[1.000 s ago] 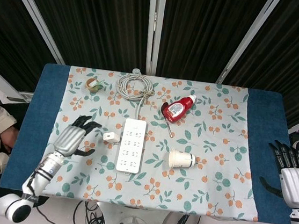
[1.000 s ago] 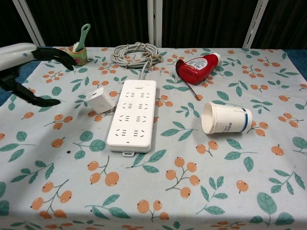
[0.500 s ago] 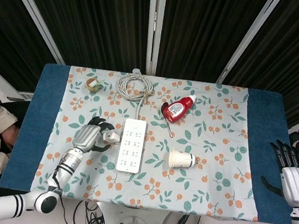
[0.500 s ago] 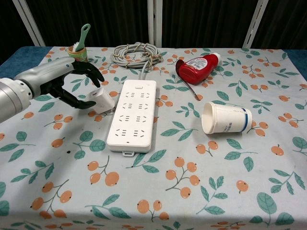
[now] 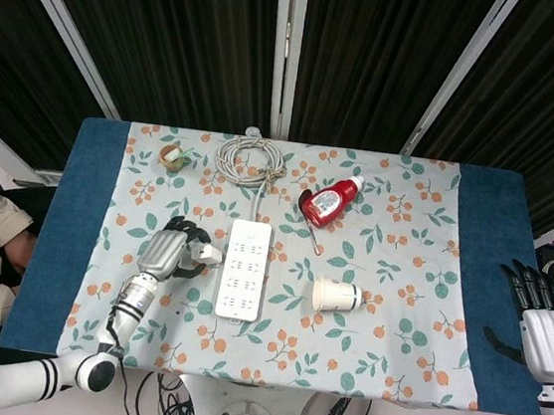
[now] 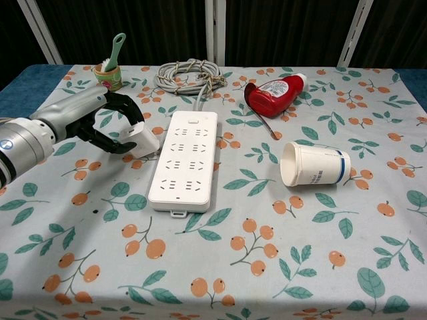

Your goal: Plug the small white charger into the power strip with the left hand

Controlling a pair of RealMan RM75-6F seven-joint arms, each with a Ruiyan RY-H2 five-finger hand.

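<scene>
The small white charger (image 5: 210, 253) (image 6: 144, 141) lies on the floral tablecloth just left of the white power strip (image 5: 244, 269) (image 6: 183, 160). My left hand (image 5: 170, 251) (image 6: 107, 124) has its dark fingers curled over the charger's top and its thumb against the near side, so it grips the charger, which still rests on the cloth. The strip lies lengthwise at the table's middle, its sockets facing up. My right hand (image 5: 545, 335) hangs off the table's right edge, fingers apart and holding nothing; the chest view does not show it.
A coiled grey cable (image 5: 250, 156) (image 6: 190, 73) lies behind the strip. A red ketchup bottle (image 5: 330, 202) (image 6: 273, 92) and a tipped paper cup (image 5: 335, 295) (image 6: 313, 164) lie to the right. A small pot with a green brush (image 5: 172, 157) (image 6: 110, 73) stands at the back left.
My left hand moved from the left in to the charger and closed its fingers and thumb around it. The right hand has not moved.
</scene>
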